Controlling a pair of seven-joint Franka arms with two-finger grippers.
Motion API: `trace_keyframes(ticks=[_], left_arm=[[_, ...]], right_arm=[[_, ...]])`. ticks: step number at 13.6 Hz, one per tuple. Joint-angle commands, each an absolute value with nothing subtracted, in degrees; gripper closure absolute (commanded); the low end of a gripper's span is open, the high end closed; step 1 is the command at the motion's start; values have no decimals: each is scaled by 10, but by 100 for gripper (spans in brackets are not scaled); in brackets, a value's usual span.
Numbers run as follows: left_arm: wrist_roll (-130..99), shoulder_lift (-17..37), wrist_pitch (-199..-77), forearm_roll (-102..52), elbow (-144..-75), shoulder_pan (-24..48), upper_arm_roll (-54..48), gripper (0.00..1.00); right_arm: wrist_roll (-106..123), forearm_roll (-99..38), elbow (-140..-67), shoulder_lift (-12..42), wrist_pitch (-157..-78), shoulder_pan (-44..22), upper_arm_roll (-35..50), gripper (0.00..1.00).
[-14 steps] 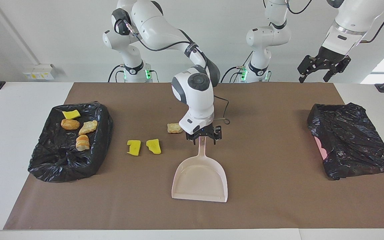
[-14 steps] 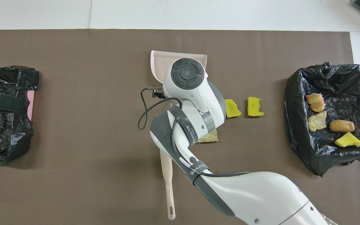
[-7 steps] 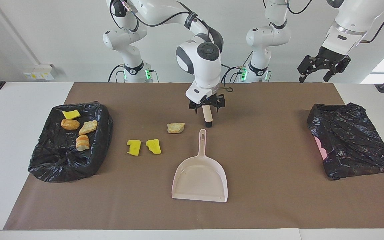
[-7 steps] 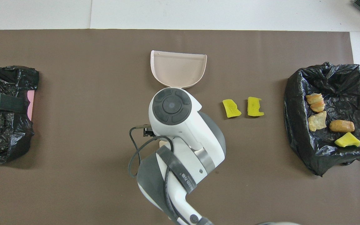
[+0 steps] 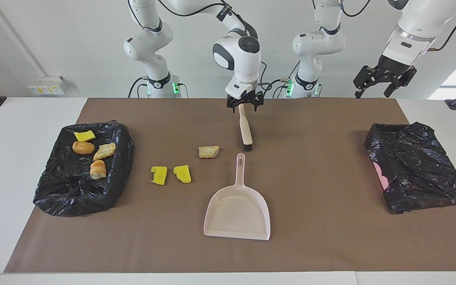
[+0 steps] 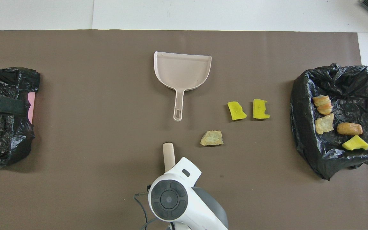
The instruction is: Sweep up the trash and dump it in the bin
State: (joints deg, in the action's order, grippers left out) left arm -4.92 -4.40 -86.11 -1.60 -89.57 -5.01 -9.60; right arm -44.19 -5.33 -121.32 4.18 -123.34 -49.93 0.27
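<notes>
Three scraps of trash (image 5: 182, 174) lie loose on the mat (image 5: 311, 158) beside the dustpan (image 5: 236, 215), four already in the bin (image 5: 123, 138), and with our right gripper (image 5: 245, 105) open and empty over the brush (image 5: 245, 130) and our left gripper (image 5: 382, 85) waiting open, we risk the unheld dustpan sliding.

Glossy white arms (image 5: 236, 47), grey joint caps, black claws (image 5: 245, 102), thin black cables, green lights at the bases (image 5: 175, 88)
</notes>
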Motion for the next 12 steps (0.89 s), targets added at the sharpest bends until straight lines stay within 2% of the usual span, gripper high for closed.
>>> trace_keyframes(ticks=[1,5,8,11,12], left_arm=[[-47,-46,-860,-20,-896,-55,-97,0],[-52,-49,-871,-22,-907,-52,-98,0],[-48,-35,-950,-23,-913,-36,-101,0],[-51,21,-1038,-21,-911,9,-101,0],[-58,32,-1058,-22,-910,18,-101,0]], right_arm=[[-460,-63,-1262,24,-1278,-510,2,0],[-461,-63,-1280,24,-1281,-521,3,2],[-460,-63,-1281,33,-1281,-526,3,13],[-456,-64,-1281,40,-1283,-529,3,29],[-452,-78,-1281,40,-1283,-528,3,31]])
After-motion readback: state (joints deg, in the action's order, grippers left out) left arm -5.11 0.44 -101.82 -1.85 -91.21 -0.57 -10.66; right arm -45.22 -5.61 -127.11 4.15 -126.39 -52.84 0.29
